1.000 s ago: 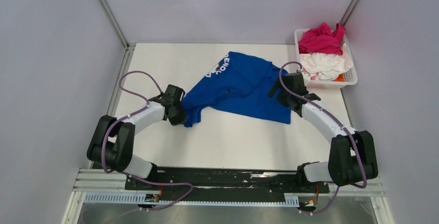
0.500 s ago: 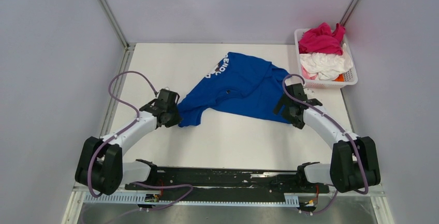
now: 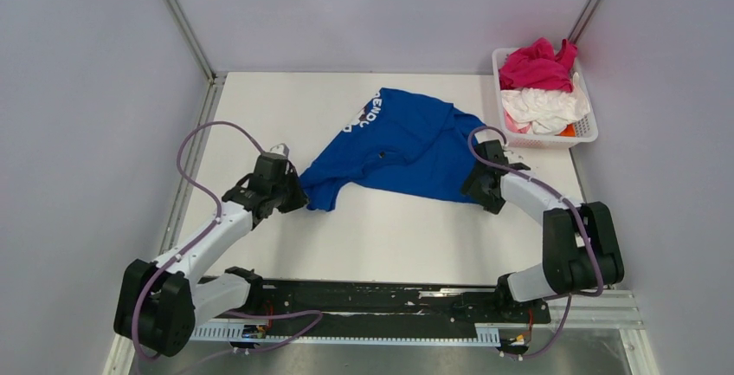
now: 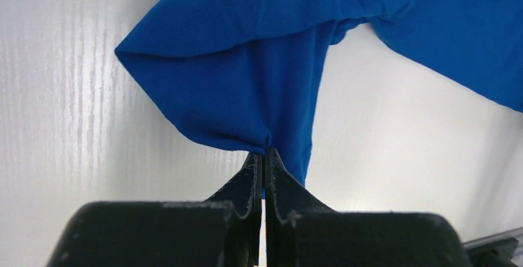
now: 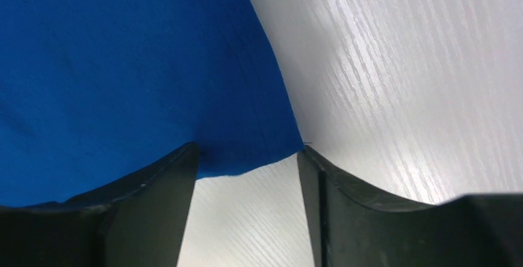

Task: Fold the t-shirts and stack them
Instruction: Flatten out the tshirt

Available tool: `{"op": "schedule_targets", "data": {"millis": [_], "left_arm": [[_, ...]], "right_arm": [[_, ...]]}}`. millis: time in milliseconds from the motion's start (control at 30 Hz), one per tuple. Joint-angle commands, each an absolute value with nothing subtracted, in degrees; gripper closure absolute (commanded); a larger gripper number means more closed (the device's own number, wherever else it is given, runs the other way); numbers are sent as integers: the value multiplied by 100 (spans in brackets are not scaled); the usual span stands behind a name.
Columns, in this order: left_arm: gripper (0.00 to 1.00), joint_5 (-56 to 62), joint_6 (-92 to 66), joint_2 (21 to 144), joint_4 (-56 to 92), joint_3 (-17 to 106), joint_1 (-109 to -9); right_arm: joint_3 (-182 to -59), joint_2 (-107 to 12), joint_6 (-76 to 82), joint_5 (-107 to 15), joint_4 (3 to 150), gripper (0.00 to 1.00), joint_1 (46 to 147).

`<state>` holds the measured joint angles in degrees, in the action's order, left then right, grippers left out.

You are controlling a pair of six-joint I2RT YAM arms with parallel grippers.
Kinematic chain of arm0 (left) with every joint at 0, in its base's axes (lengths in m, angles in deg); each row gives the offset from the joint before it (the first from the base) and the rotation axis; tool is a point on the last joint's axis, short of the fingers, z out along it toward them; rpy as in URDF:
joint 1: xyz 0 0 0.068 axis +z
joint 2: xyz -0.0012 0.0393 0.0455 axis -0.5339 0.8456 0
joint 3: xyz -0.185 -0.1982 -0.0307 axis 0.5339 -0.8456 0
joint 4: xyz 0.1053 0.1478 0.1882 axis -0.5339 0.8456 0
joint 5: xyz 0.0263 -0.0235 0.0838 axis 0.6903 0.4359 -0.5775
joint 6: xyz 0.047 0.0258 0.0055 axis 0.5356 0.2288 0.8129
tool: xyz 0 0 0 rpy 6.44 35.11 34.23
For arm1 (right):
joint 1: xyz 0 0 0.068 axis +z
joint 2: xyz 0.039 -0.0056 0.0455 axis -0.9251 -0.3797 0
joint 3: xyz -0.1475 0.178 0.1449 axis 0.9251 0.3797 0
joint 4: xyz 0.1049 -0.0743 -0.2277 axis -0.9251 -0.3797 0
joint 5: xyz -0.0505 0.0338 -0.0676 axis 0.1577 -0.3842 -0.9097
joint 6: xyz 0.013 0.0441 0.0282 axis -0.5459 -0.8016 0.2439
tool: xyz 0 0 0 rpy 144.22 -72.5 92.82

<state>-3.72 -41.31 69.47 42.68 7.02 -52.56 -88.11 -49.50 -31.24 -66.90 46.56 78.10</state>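
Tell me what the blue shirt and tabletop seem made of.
Blue shirt: soft matte knit fabric, likely cotton; it bunches and drapes where the left gripper pinches it. Tabletop: white board with fine wood-grain texture and slight sheen, probably laminate.

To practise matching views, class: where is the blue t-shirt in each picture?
Top external: blue t-shirt mid-table, between left hand and right hand.
Left wrist: shirt fills top, corner pinched by left hand.
Right wrist: shirt upper left, hem inside open right hand.
Shared landmark: white table.
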Motion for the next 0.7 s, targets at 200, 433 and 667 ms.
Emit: {"op": "schedule_targets", "data": {"millis": [200, 433, 667], "left_arm": [[100, 1019, -3940, 6474, 3216, 645, -5284], [100, 734, -3934, 6423, 3064, 1116, -5284], [100, 225, -3639, 6310, 3196, 1856, -5284]], "right_arm": [[-8794, -5132, -3128, -6542, 5407, 77, 7803], [-8941, -4775, -2899, -7023, 5532, 100, 7801], [-9175, -3392, -2153, -7475, 5783, 100, 7801]]}}
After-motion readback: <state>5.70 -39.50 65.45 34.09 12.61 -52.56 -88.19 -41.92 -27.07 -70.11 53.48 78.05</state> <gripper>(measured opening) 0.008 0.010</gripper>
